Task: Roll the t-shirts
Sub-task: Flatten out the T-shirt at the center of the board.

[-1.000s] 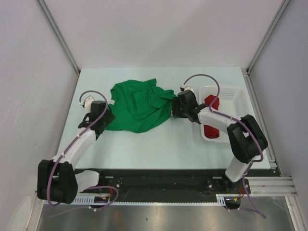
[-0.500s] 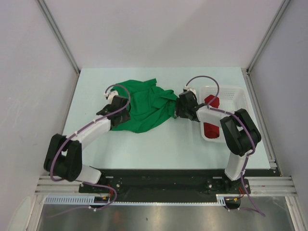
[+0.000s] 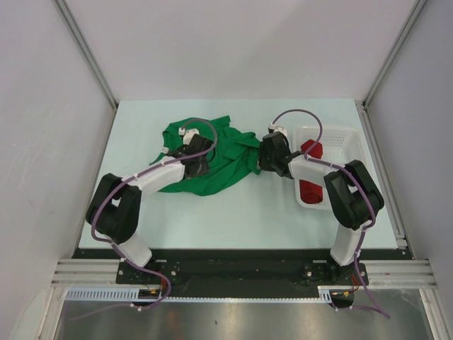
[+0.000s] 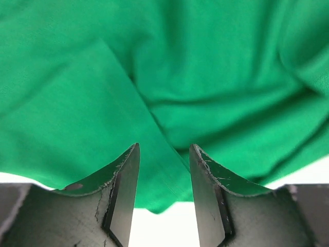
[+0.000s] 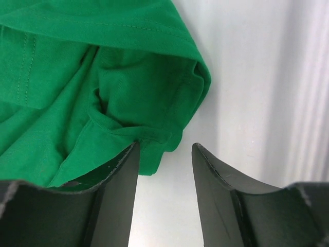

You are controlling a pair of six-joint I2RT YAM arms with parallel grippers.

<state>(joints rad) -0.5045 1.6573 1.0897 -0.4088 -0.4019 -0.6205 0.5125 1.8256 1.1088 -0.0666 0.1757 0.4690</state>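
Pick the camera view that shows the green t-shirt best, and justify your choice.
The top external view: the green t-shirt shows almost entirely there, crumpled outline included. The left wrist view gives only a close-up of overlapping folds near one edge. The right wrist view gives only a bunched, stitched hem.

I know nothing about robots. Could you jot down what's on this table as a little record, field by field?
green t-shirt: crumpled, unrolled, mid-table
red t-shirt: compact roll inside the white basket, partly hidden by the right arm
left gripper: open, over the green t-shirt
right gripper: open, at the green t-shirt's right edge
progress: green t-shirt not yet rolled
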